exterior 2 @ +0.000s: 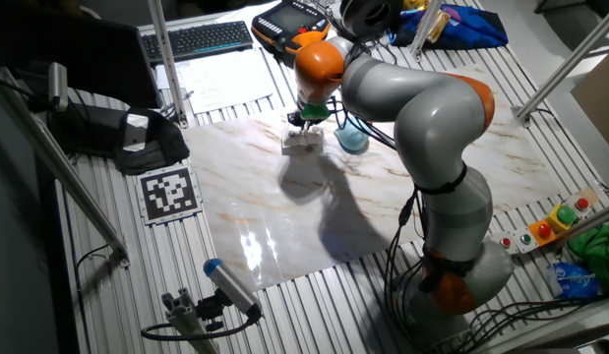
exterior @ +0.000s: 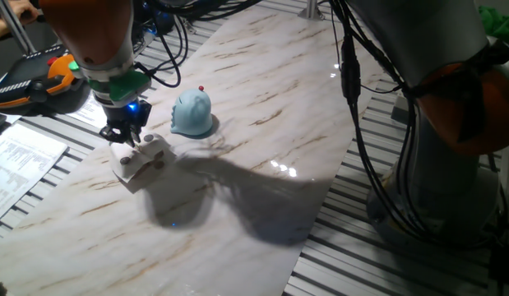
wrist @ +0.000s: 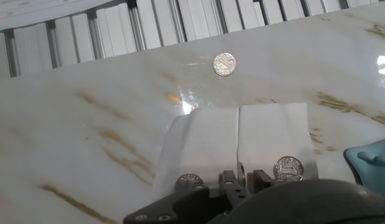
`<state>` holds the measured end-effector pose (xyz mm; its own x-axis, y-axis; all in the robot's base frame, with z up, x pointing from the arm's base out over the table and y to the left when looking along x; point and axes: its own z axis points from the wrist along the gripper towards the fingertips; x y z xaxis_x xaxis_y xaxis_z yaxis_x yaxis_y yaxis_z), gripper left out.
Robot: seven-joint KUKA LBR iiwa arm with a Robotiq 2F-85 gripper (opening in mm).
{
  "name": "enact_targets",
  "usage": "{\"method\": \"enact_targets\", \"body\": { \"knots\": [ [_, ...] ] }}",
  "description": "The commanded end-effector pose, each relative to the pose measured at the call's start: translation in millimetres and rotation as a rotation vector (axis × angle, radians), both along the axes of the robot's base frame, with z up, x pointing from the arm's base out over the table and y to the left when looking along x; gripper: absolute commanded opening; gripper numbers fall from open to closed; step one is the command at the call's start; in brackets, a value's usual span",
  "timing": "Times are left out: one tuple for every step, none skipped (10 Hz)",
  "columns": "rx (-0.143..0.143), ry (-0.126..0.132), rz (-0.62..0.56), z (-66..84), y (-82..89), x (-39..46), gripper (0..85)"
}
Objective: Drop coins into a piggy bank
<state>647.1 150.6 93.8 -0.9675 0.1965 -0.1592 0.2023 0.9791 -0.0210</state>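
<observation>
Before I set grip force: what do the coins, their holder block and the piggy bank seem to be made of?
The coins look like metal: silvery, embossed, catching light. The holder block looks like matte off-white cardboard or foam, with a seam down its middle; which one is unclear. The piggy bank looks like smooth light-blue plastic or glazed ceramic with a soft sheen. The gripper has a coin edge-on between its fingers.

A marbled slab [exterior: 262, 115] covers a slatted metal table [exterior 2: 314, 315]; a keyboard [exterior 2: 204, 37] lies behind.
</observation>
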Motion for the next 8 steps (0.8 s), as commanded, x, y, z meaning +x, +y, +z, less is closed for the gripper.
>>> {"method": "enact_targets", "body": {
  "knots": [
    [0.0,0.002,0.001,-0.5,0.0,0.0,34.0],
    [0.001,0.003,0.004,-1.8,-0.2,0.2,34.0],
    [0.004,0.003,0.004,-4.2,-0.4,0.3,34.0],
    [0.004,0.003,0.005,-6.8,-0.7,0.2,34.0],
    [0.007,0.003,0.005,-10.2,-1.1,-0.1,34.0],
    [0.008,0.003,0.005,-11.0,-1.1,-0.4,34.0],
    [0.008,0.005,0.007,-11.2,-1.1,-0.5,34.0],
    [0.007,0.005,0.005,-11.4,-1.0,-0.4,34.0]
  ]
}}
